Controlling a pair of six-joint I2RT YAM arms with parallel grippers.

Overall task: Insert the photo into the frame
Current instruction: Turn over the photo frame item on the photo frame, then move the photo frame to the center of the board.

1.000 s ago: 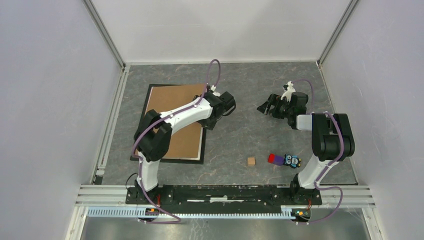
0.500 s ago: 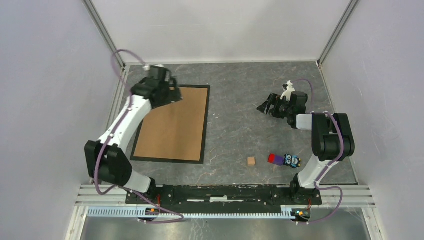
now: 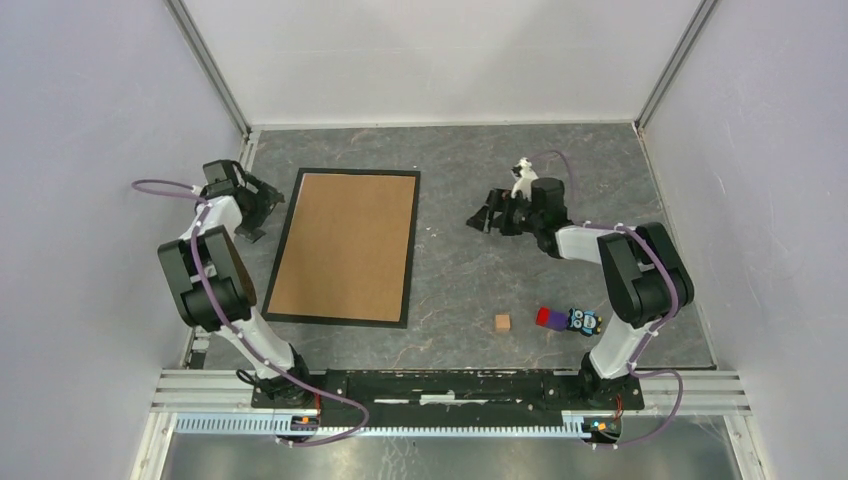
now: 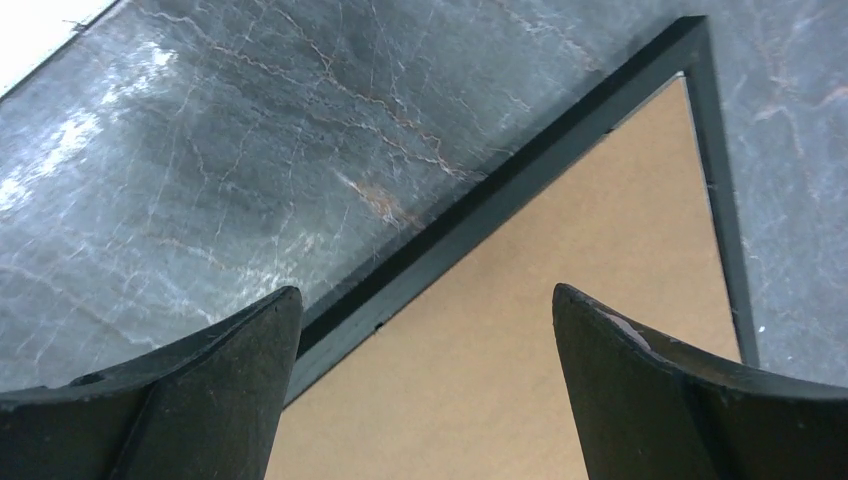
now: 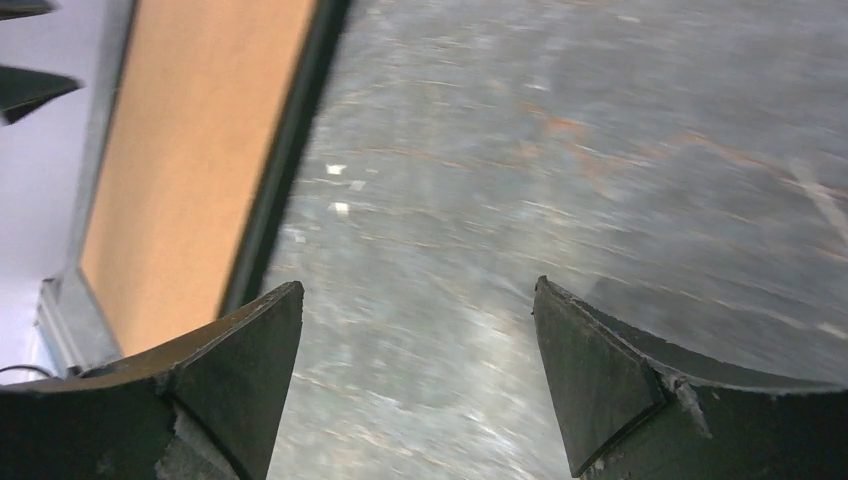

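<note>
The frame is a thin black rectangle lying flat on the left of the table, and a brown backing board fills it. No photo shows in any view. My left gripper is open and empty just off the frame's far left edge. In the left wrist view the gripper hovers over the frame's black border and the board. My right gripper is open and empty over bare table right of the frame. In the right wrist view the gripper faces the frame's edge.
A small wooden cube lies at the near centre-right. A red and purple piece and a blue toy lie beside it. White walls enclose the grey marble table. A metal rail runs along the left side.
My left arm has swung from the frame's right edge across to its far left side. My right gripper has moved left toward the frame. The frame has not moved.
</note>
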